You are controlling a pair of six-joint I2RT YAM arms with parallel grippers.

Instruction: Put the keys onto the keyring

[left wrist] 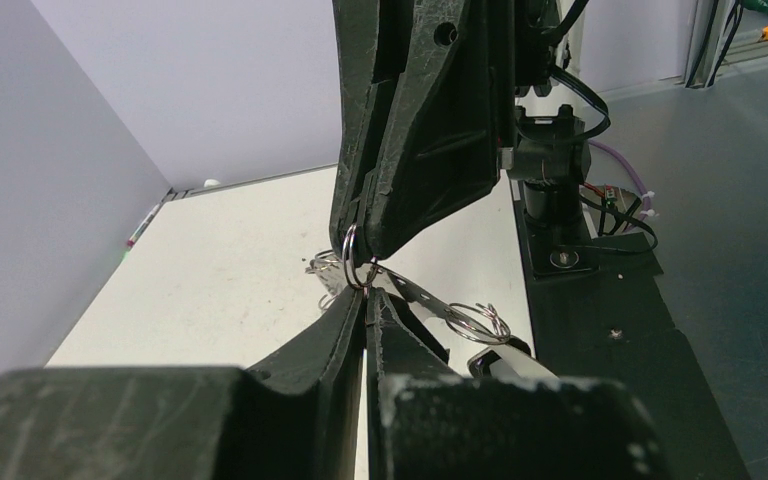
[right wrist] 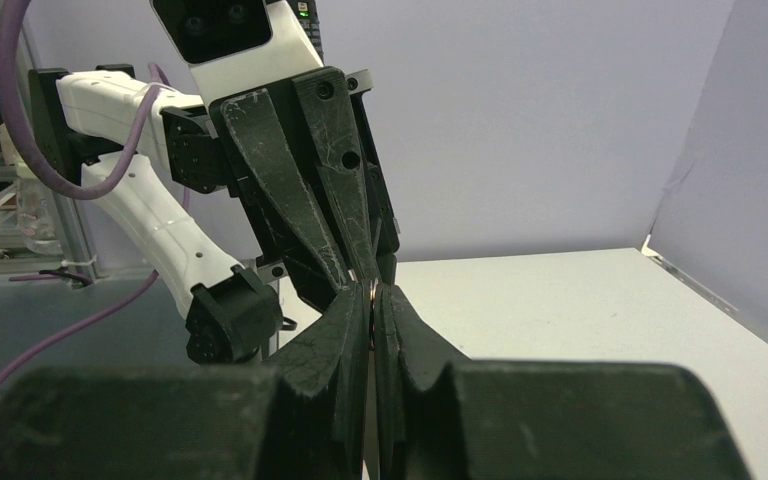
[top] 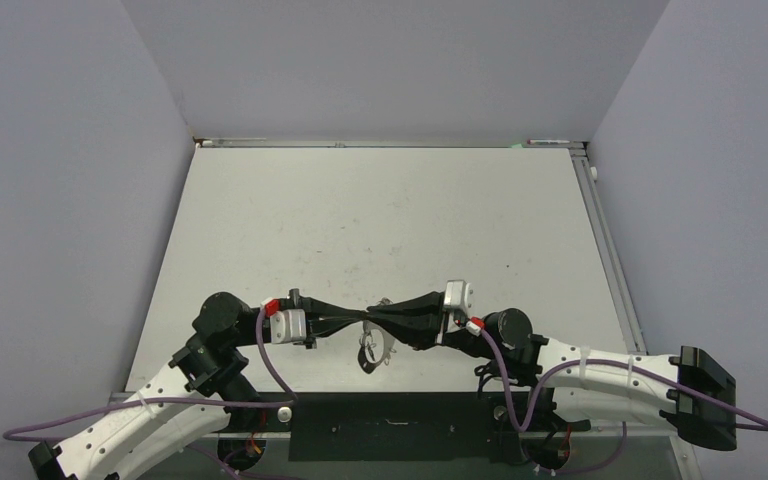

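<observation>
My two grippers meet tip to tip above the near middle of the table. The left gripper is shut, and so is the right gripper. A small wire loop sits pinched where the tips meet. The keyring is a thin silvery band that runs off to the right, bearing more wire loops. In the top view it hangs below the tips. A thin metal edge shows between the right fingers. A small black-edged piece hangs under the band; I cannot tell whether it is a key.
The white table is walled by grey panels on the left, back and right. A black base plate with both arm mounts lies along the near edge. Purple cables loop beside the arms.
</observation>
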